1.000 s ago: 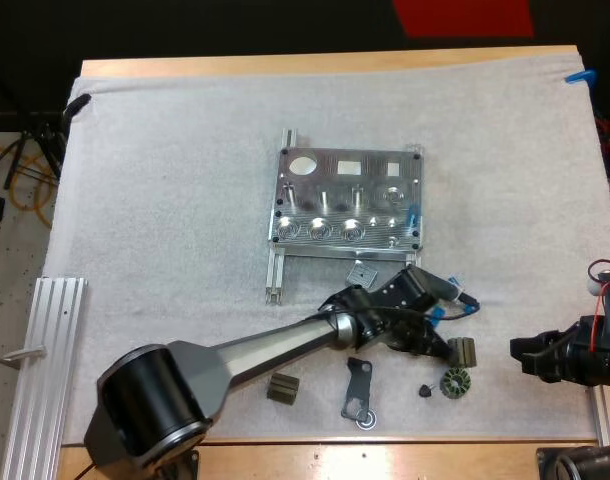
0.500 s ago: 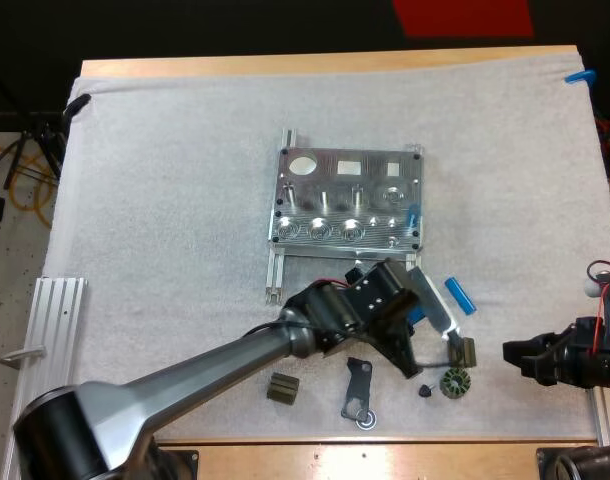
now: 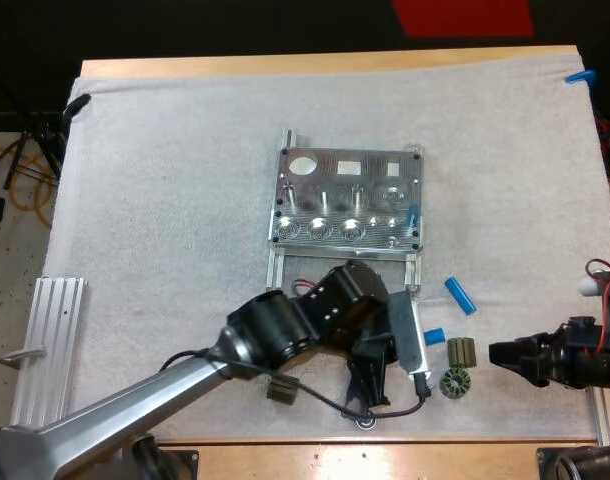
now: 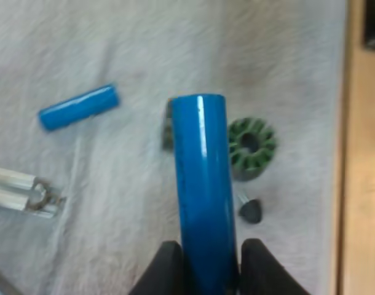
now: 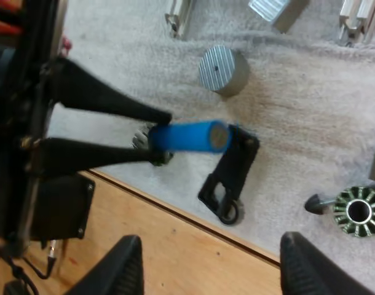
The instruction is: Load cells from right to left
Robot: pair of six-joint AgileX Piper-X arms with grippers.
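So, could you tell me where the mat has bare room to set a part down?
Bare mat lies left of the metal fixture, out to the aluminium rail, and beyond the fixture to the far edge. Crowded: the near side, where the left gripper holds a blue cylinder by the toothed ring and loose cylinder.

Bare mat (image 3: 165,180): wide, left of and beyond metal fixture (image 3: 347,200). Near-right strip crowded: loose blue cylinder (image 3: 459,295), olive block (image 3: 461,351), toothed ring (image 3: 453,383), small dark stud (image 4: 250,211), black bracket (image 5: 236,160), near one another. Above them: left tool (image 4: 206,273) with held blue cylinder (image 4: 200,172). Narrow gap between toothed ring and right tool (image 3: 495,355).
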